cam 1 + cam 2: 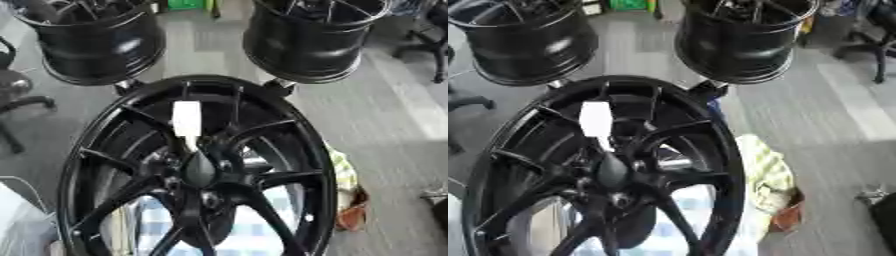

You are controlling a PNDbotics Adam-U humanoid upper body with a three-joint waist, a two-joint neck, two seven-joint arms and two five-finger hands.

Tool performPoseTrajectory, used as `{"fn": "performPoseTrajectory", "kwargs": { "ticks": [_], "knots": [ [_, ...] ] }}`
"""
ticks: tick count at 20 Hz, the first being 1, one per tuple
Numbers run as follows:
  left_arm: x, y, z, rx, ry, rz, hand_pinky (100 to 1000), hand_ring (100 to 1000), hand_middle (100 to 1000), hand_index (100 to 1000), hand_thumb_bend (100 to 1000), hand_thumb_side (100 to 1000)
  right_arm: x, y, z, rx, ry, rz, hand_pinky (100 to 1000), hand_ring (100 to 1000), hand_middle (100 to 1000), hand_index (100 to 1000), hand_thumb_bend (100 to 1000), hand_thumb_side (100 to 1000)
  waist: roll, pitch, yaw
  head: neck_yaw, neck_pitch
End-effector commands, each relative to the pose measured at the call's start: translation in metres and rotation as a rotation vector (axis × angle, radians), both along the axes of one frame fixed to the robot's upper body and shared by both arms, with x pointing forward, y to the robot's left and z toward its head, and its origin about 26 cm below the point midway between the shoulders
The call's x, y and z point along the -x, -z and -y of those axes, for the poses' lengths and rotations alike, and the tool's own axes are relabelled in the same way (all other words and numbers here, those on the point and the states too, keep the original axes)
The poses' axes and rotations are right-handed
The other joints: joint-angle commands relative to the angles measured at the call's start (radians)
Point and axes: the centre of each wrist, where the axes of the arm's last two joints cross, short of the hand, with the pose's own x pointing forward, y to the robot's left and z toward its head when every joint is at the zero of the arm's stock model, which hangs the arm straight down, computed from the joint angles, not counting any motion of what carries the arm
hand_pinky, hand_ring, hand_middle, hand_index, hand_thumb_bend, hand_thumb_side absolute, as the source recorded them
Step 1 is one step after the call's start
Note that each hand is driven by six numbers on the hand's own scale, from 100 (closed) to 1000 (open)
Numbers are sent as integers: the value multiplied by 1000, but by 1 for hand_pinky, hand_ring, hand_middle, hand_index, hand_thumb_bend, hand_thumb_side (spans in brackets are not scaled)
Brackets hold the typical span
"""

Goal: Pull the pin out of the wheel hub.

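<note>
Wheel (197, 170) fills the near part of both views. It is black, with thin spokes that meet at a hub (199, 172) in the middle. A pin (186, 120) sticks up out of the hub. Its top part is white and flat, and it gets thin and dark where it goes down into the hub. The pin leans a little toward the far side. Two more black rims stand behind the wheel, one on the left (92, 42) and one on the right (311, 37). They sit close to the far edge of the wheel. A grey floor (385, 115) shows around them. Something yellow and white (767, 175) lies just right of the wheel. No robot hand shows in either view, so I cannot tell what the fingers are doing.
</note>
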Motion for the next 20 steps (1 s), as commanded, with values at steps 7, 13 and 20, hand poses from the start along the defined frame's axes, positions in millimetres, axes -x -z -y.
{"fn": "performPoseTrajectory", "kwargs": {
  "ticks": [7,13,20],
  "knots": [
    [-12,-23,2,-61,23,-109,837,849,767,883,281,783,4,-12,6,-3,20,37,784,738,697,791,435,336,-1,-21,4,-31,-3],
    [-18,-25,4,-72,33,-130,836,851,768,884,290,787,3,-11,7,-10,26,39,784,737,696,790,434,336,-1,-22,2,-33,-4],
    [-34,-22,19,-70,20,-158,832,855,768,897,346,789,1,-10,8,-17,34,39,783,735,694,788,432,336,-1,-27,3,-33,-4]
  ]
}}
